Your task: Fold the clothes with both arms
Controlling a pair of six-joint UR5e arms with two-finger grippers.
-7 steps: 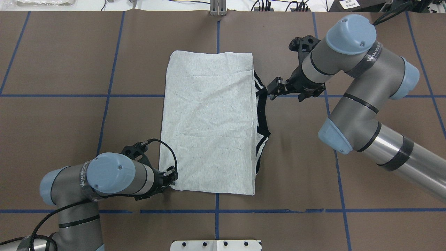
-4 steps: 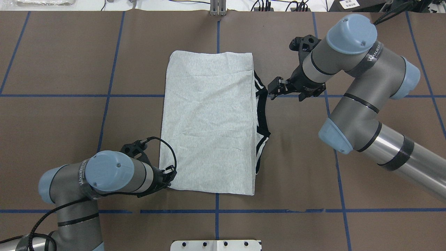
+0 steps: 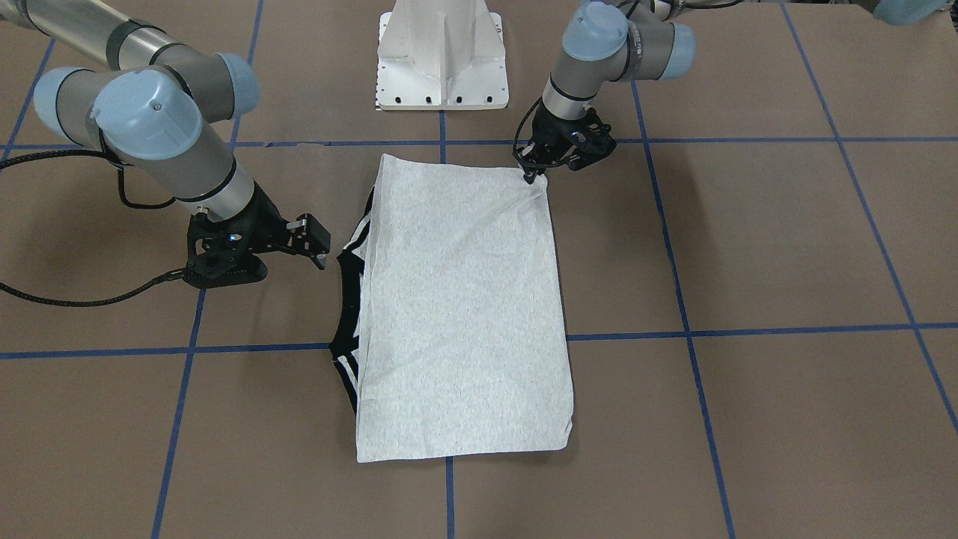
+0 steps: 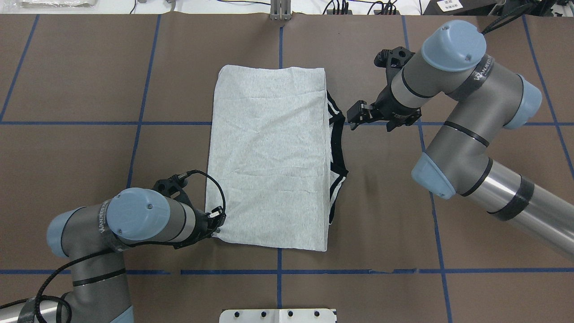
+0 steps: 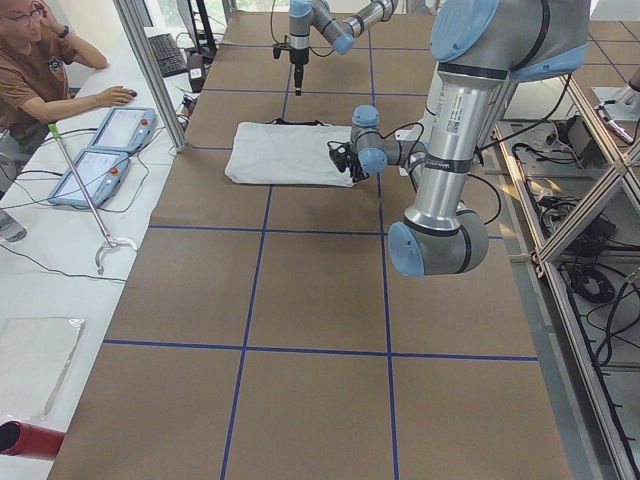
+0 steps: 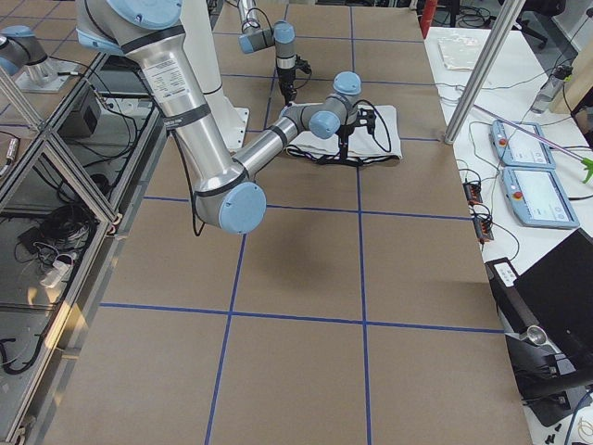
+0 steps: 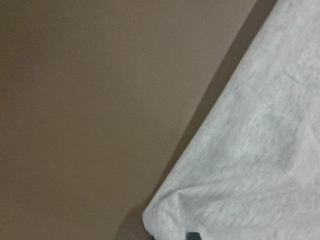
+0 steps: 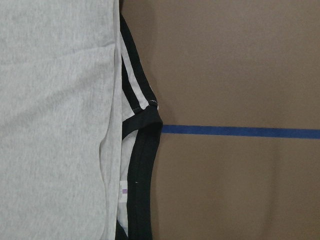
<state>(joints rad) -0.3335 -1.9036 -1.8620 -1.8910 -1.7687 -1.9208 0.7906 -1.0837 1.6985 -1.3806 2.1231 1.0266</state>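
Overhead: the T-shirt (image 4: 269, 157) lies flat mid-table, folded into a tall grey rectangle. Its black collar (image 4: 339, 148) and striped shoulders poke out along the 3 o'clock edge. The left gripper (image 4: 219, 220) sits at the 7 o'clock corner and has crept slightly toward 11 o'clock over the last second. The right gripper (image 4: 356, 116) hovers at the shirt's 2 o'clock, just beside the collar without touching it, and has backed off a touch toward 3 o'clock. The cloth's outline has not changed.

Front-facing: the left pincer narrows to a point on the shirt corner, and a crease runs out from it, so it looks pinched on the fabric. The right pincer's fingers stand apart above bare table.

Left wrist: only a puckered grey corner against brown.

Right wrist: the collar and stripes, crossed by a blue tape line (image 8: 240, 131).

Surface: brown paper on the table (image 4: 67, 89), gridded with blue tape. The white pedestal base (image 4: 278, 315) is at 6 o'clock.

Left side view: a person (image 5: 35, 60) sits at a white bench at 10 o'clock, with two tablets (image 5: 105, 150) beside them.

Right side view: aluminium framing at 9 o'clock.
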